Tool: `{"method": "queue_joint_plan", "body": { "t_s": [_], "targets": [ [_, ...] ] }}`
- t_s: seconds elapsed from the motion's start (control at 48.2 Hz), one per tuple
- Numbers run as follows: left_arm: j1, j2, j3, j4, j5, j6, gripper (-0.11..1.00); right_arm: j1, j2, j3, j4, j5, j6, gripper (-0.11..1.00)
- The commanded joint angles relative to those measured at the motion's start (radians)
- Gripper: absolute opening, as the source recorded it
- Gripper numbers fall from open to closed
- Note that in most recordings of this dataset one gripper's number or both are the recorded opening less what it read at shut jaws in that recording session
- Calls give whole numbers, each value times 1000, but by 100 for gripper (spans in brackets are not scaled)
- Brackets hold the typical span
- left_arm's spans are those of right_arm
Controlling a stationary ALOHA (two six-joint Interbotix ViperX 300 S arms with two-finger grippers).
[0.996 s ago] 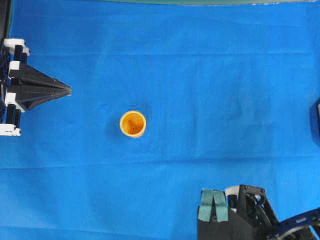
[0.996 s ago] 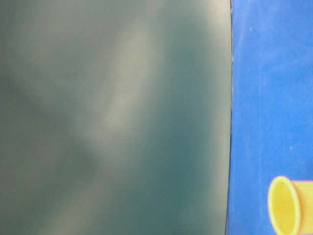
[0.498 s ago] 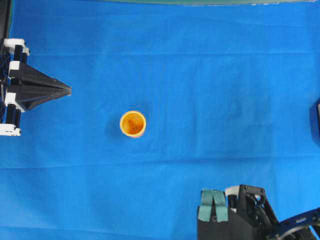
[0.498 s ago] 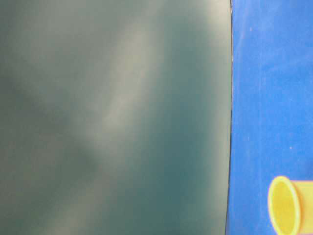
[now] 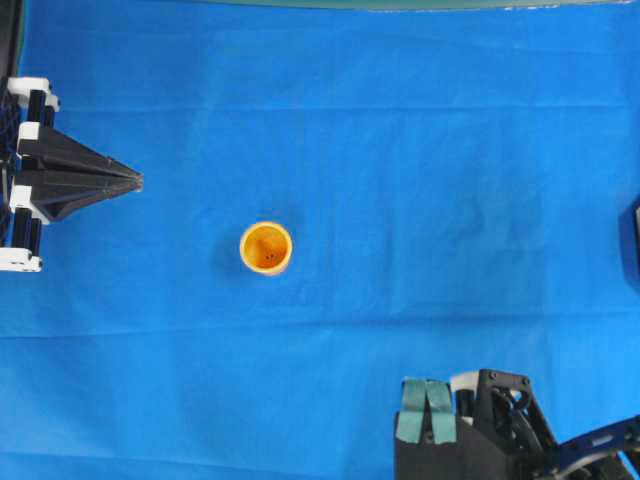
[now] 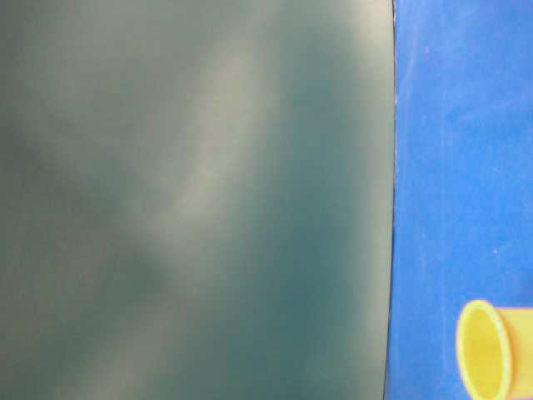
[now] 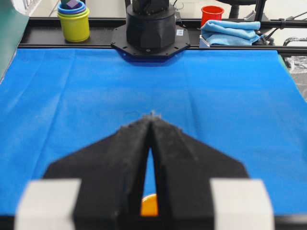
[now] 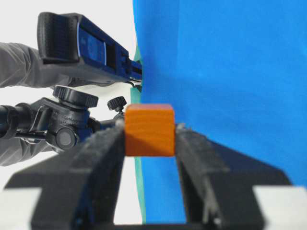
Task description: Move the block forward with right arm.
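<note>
Nothing shifted since a second ago: cup, both arms and cloth all exactly where they were. One block (image 8: 149, 129), orange, pinched between the two fingers of the right gripper (image 8: 149, 143), lifted off the blue cloth (image 5: 400, 150), hidden from overhead. One right gripper (image 5: 427, 410) at the bottom edge of the overhead view, teal pads side by side. One left gripper (image 5: 135, 181) at the left edge, a black wedge, tips pressed together, holding nothing. One orange-yellow cup (image 5: 266, 247) upright mid-cloth, well apart from both grippers. Same cup (image 6: 491, 350) low and right at table level. One dark green panel (image 6: 191, 200) filling most of that view.
</note>
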Motion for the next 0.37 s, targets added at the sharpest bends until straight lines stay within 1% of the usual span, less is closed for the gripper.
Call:
{"method": "queue_joint_plan", "body": {
  "t_s": [0.0, 0.353],
  "targets": [
    [2, 9, -32, 2, -6, -2, 2, 5, -15, -26, 2, -14, 2, 40],
    [2, 9, -31, 2, -5, -2, 2, 5, -17, -23, 3, -18, 2, 40]
  ]
}}
